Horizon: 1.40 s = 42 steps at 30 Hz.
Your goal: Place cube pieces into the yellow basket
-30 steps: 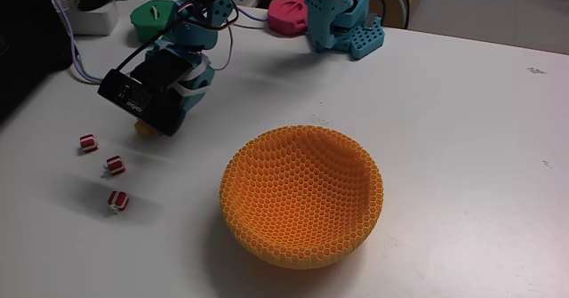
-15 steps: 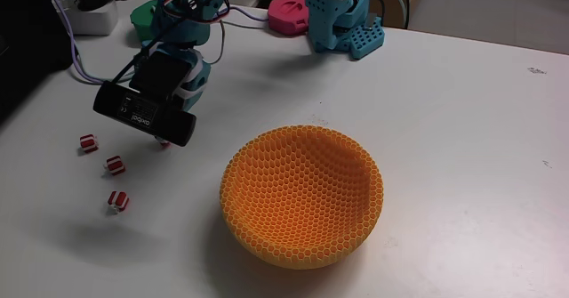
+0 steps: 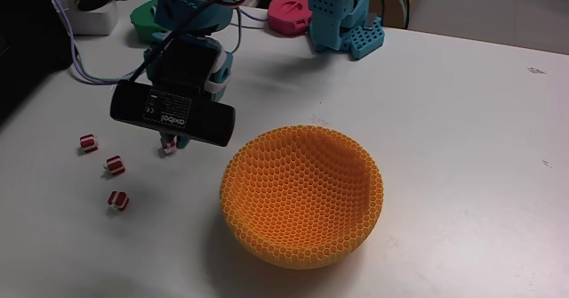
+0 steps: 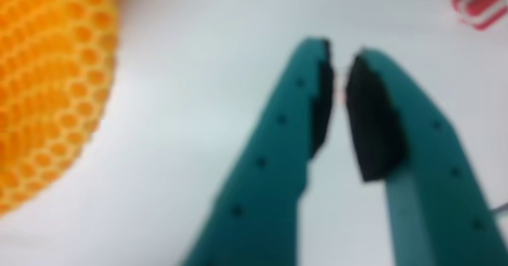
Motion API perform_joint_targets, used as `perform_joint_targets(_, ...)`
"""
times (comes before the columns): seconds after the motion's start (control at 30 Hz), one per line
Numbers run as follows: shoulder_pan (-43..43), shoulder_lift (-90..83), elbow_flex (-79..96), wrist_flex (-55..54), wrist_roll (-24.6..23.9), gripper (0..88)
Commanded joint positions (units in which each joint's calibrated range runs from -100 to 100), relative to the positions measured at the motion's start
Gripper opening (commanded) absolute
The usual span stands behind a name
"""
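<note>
The yellow basket [image 3: 302, 196] is a big honeycomb-mesh bowl at the table's centre, and its wall fills the left of the wrist view [image 4: 48, 83]. Three red-and-white cube pieces lie on the left of the table [image 3: 87, 142], [image 3: 116, 165], [image 3: 118, 200]. Another red-and-white cube [image 3: 166, 147] shows just below the arm's black wrist camera [image 3: 173, 116], left of the basket; a red-and-white cube [image 4: 480, 4] sits at the top right of the wrist view. My teal gripper [image 4: 341, 48] is shut to a thin slit. A faint pink sliver in the slit is too blurred to name.
A green round gadget [image 3: 147, 18] and a pink one [image 3: 289, 13] sit at the back of the table beside the teal arm base [image 3: 342, 18]. Cables and a white power strip [image 3: 89, 13] lie at the back left.
The arm has swung right toward the basket. The orange-yellow cube seen under the gripper a second ago is out of sight. A red-and-white cube now shows below the wrist camera.
</note>
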Motion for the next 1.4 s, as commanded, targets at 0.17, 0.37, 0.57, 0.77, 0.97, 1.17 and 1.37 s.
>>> perform_joint_targets(0.17, 8.52, -1.43, 15.55, -15.45, 1.66, 25.3)
perform_joint_targets(0.37, 12.90, -0.49, 18.92, -19.28, 2.15, 25.5)
perform_joint_targets(0.57, 12.53, 3.96, 20.65, -25.10, 0.93, 25.4)
perform_joint_targets(0.77, 11.69, 5.76, 21.71, -27.62, -0.24, 21.2)
perform_joint_targets(0.97, 13.74, 5.86, 22.29, -26.84, 0.44, 0.0)
perform_joint_targets(1.17, 11.79, 3.02, 11.99, -16.32, 4.15, 0.0)
perform_joint_targets(1.37, 3.68, 0.18, -15.55, 9.65, 6.20, 0.0)
